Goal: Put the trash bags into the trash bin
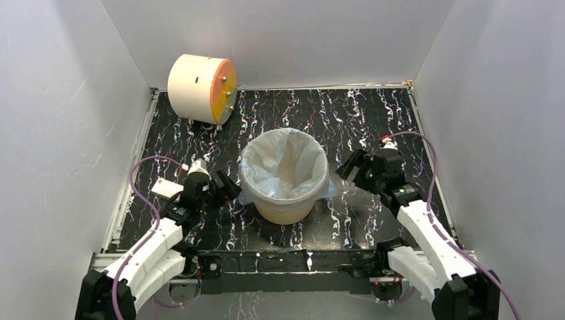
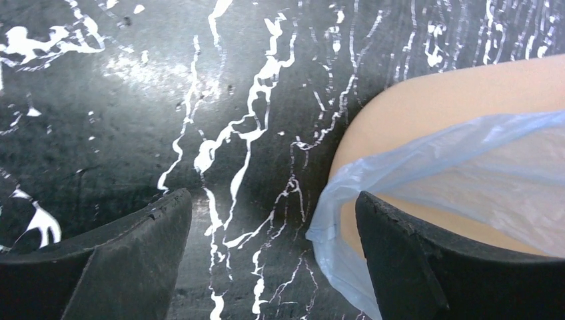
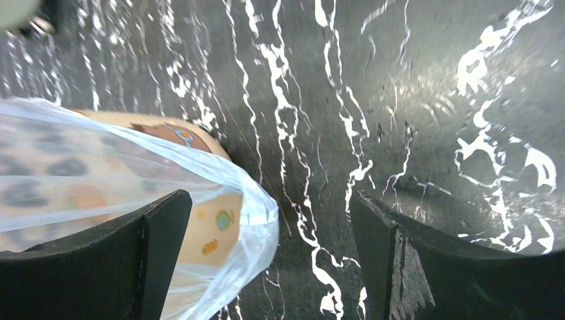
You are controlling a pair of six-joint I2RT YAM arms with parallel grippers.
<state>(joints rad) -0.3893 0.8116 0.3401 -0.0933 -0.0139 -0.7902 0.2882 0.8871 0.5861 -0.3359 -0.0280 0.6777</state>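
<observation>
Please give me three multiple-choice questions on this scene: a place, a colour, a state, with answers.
1. Where is the trash bag? A. on the table B. lining the trash bin C. on the drum
2. Its colour? A. pale blue B. green C. black
3. The left gripper and right gripper are: A. shut on the bag B. shut on the bin C. open, empty
Answers: B, its edge folds over the rim; A, seen in all views; C, jaws wide apart, gripping nothing.

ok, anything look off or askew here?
Nothing spilled or damaged. Only oddity: the blue bag lining the bin sits unevenly, its edge folded over the rim with loose corners hanging lower on the left and right sides.
</observation>
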